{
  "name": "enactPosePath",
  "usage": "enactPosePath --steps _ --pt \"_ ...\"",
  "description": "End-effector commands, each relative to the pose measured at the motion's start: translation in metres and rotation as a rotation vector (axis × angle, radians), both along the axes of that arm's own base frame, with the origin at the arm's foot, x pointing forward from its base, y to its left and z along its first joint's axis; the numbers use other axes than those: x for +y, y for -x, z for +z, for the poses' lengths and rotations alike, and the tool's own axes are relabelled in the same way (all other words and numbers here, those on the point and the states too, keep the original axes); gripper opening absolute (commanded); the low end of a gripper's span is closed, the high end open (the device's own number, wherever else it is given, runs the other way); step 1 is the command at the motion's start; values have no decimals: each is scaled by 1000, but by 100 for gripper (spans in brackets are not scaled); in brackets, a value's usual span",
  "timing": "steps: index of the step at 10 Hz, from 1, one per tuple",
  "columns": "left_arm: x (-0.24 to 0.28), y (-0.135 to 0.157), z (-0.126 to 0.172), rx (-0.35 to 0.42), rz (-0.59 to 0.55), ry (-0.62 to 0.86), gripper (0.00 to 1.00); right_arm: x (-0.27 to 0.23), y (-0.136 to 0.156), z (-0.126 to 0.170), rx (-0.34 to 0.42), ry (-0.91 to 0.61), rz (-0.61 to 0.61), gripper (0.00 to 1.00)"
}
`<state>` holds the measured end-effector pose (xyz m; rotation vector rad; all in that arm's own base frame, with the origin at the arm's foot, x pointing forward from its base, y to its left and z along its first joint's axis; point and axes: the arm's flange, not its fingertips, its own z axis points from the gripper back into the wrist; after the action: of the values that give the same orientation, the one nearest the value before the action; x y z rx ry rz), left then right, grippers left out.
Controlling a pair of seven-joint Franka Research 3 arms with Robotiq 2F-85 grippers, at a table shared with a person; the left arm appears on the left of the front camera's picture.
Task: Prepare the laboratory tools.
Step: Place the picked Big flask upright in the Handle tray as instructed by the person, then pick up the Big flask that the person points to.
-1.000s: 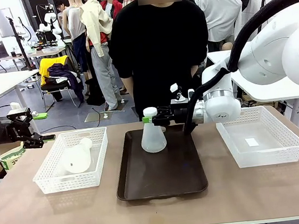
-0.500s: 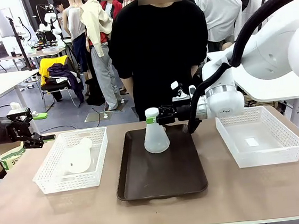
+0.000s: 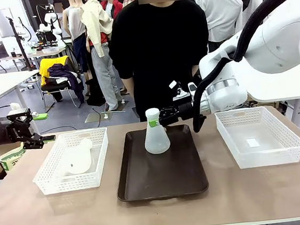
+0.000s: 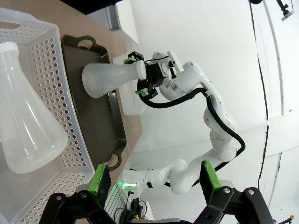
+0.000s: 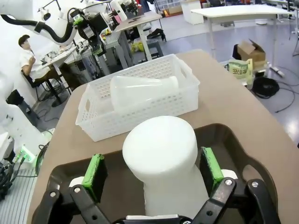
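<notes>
Prepare-the-tools stage, two flasks. The right end effector (image 3: 154,121) is level with the neck of the upright flask (image 3: 156,138), which stands at the far end of the dark tray (image 3: 162,182). In the right wrist view its green pads (image 5: 95,171) sit on either side of the capped neck with a gap showing at each side, so the jaws are parted and straddle the neck rather than clamp it. The flask's long axis is vertical, directly between the fingers.

The second flask (image 3: 75,159) lies on its side in the white mesh basket (image 3: 43,180) on the tabletop (image 3: 254,187). It is below the left end effector (image 3: 44,127) and toward the tray side of it, well apart from the right one. Its neck points away from the robot and toward the tray; its wide base is nearer the robot. The left end effector hangs beside the basket's outer edge, jaws wide and empty. As a judgement, this arm is the nearer one, and a grasp at the neck would need an approach across that slanted axis.
</notes>
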<state>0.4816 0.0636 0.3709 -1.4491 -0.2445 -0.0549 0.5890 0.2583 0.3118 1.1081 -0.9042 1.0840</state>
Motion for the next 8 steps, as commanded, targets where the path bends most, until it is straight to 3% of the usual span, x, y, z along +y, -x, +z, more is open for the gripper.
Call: enactPosePath --steps 1,8 --pt "1 1 1 -2 -1 -8 100 2 -2 -4 -20 -34 -4 100" --pt "1 1 1 -2 -1 -8 100 2 -2 -4 -20 -34 -4 100"
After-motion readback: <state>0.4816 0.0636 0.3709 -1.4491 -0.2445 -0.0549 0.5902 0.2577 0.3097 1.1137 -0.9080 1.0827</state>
